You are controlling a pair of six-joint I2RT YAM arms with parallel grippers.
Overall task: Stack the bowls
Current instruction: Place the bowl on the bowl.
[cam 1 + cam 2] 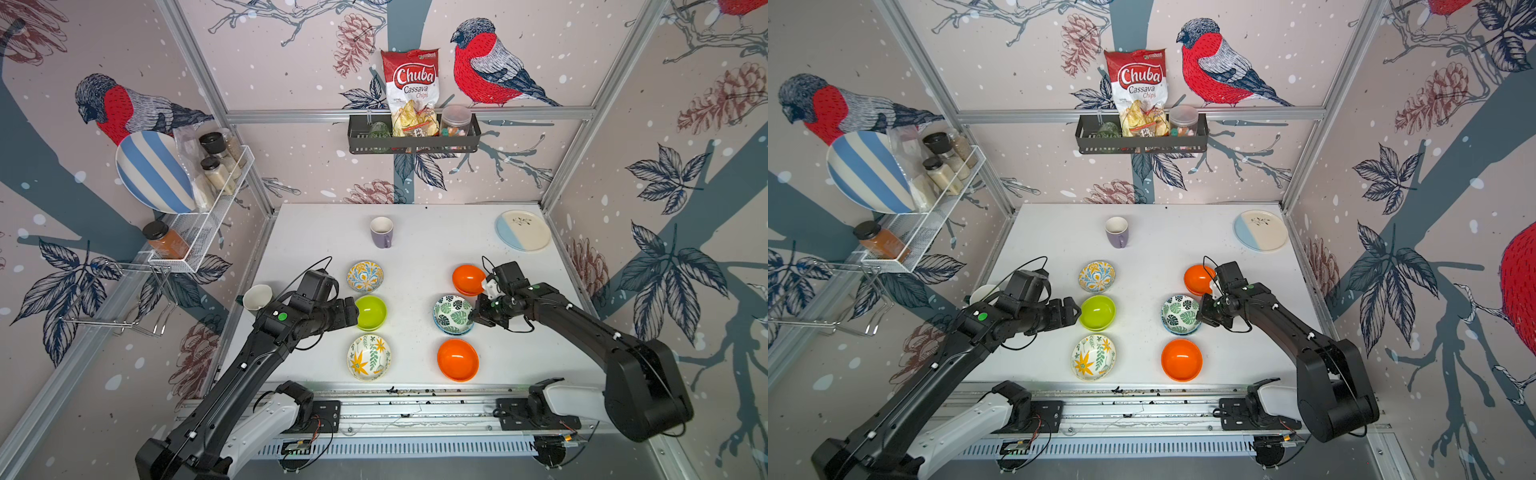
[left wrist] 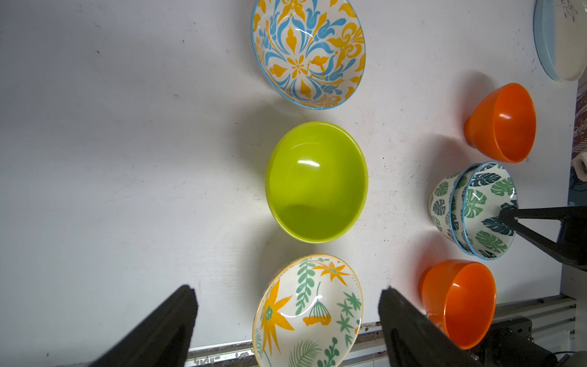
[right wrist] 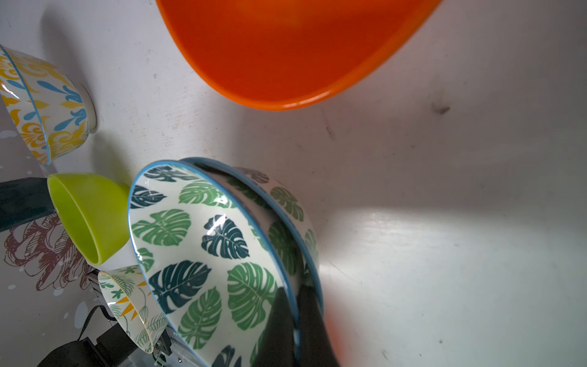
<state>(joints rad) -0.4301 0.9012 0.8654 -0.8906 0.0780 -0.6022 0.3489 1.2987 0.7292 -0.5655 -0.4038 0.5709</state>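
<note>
Grip first: only the right wrist view let me read it — the right gripper [image 3: 297,317] was clenched on the rim of the top leaf bowl [image 3: 197,241], one finger inside and one outside. That bowl sat nested in the lower leaf bowl [image 2: 440,203], a little off centre. In both top views the gripper's own body covered the pinch. The left wrist view showed the left gripper [image 2: 289,288] spread wide with nothing in it and the lime bowl [image 2: 317,181] ahead. In a top view its fingertips [image 1: 352,311] stood just beside that bowl's rim, though I could not tell whether they touched.

On the table [image 1: 316,232] the bowls lay in two rows. On the left side ran the blue-yellow bowl [image 1: 365,276], the lime bowl and the flower bowl [image 1: 369,357]; on the right, the far orange bowl [image 1: 468,279], the leaf pair and the near orange bowl [image 1: 457,359]. The right arm's wrist overlapped the far orange bowl's edge in both top views. A mug [image 1: 381,232] and a plate [image 1: 523,230] stood at the back, well apart from the bowls.

The left arm hid part of a white cup [image 1: 257,297] at the table's left edge — I could not make out what it stood on. In the right wrist view the far orange bowl was cut off by the frame, and only a sliver of the near one showed past the fingers.
</note>
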